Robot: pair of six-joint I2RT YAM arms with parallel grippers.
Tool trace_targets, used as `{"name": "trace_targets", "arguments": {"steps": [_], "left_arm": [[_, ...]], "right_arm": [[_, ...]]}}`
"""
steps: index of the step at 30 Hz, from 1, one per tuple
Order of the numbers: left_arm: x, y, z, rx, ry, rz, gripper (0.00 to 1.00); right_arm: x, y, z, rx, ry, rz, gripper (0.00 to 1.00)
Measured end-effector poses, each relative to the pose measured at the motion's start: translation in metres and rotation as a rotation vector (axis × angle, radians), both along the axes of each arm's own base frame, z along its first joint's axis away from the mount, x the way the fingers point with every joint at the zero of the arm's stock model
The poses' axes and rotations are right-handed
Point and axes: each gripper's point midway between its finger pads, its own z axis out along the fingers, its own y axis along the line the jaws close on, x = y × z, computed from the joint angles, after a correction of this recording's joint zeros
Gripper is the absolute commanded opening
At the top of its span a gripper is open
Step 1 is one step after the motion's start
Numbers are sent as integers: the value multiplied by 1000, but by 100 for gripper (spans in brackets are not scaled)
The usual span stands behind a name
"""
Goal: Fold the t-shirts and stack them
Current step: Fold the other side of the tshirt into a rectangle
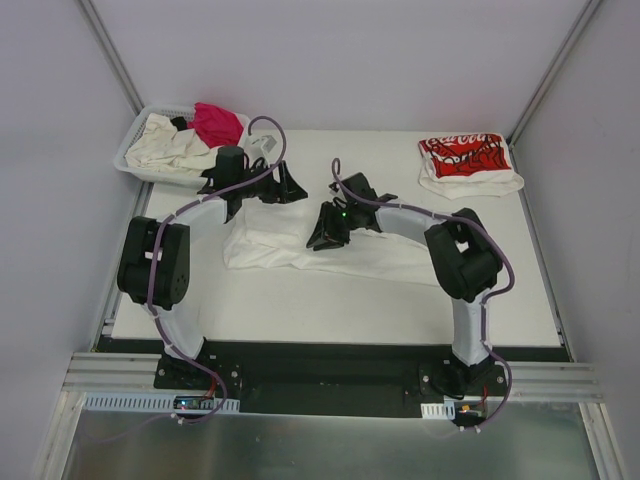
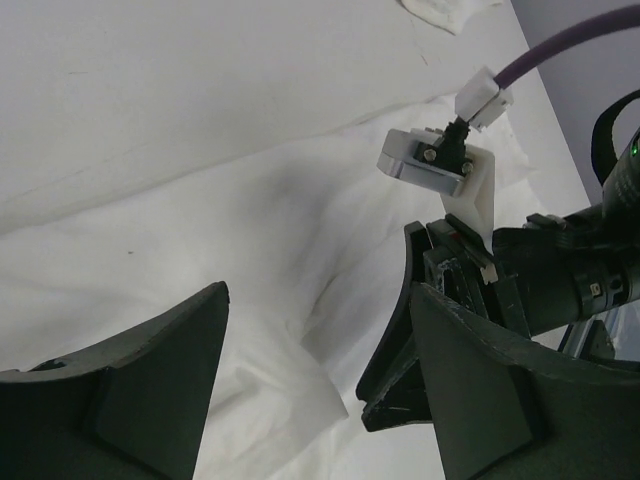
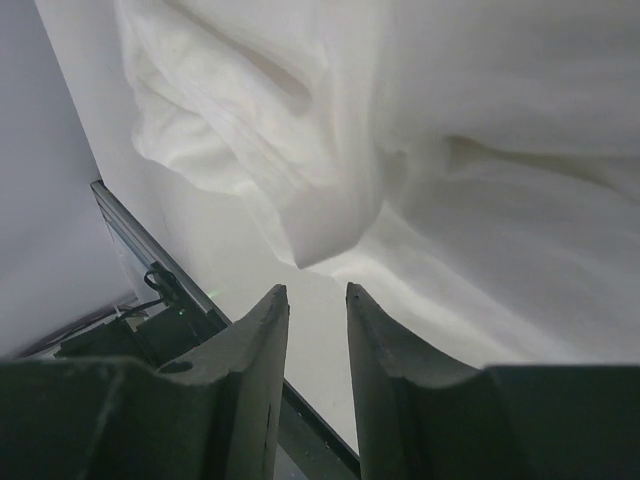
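A large plain white t-shirt (image 1: 350,255) lies partly folded and rumpled in the middle of the table. My left gripper (image 1: 287,186) hovers over its far left part, open wide with nothing between its fingers (image 2: 170,380); only white cloth (image 2: 250,330) shows below. My right gripper (image 1: 325,232) is just to the right of it, over the shirt's middle. Its jaws stand a narrow gap apart and hold nothing (image 3: 315,290), pointing at a hanging fold of the shirt (image 3: 320,215). A folded white t-shirt with red print (image 1: 468,160) lies at the far right.
A white slotted basket (image 1: 128,150) at the far left corner holds cream (image 1: 175,148), magenta (image 1: 217,122) and black t-shirts. The right arm's wrist and camera mount (image 2: 440,165) sit close beside my left fingers. White walls enclose the table.
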Motion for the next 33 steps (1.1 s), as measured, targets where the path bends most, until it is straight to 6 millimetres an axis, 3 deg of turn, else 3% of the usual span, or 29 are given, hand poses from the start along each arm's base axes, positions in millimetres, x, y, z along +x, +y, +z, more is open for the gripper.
{"name": "trace_targets", "arguments": {"steps": [4, 9, 17, 24, 33], "left_arm": [[-3, -2, 2, -5, -30, -46, 82], [-9, -6, 7, -10, -70, -110, 81], [-10, -8, 14, 8, -126, -171, 80], [-9, 4, 16, 50, -149, -160, 80], [-1, 31, 66, 99, -304, -70, 80]], "right_arm": [[11, 6, 5, 7, -28, 3, 36], [14, 7, 2, -8, -31, 4, 42], [14, 5, -5, -24, -17, 3, 42], [17, 7, -18, -38, 2, 2, 42], [24, 15, -12, -24, -12, 0, 41]]}}
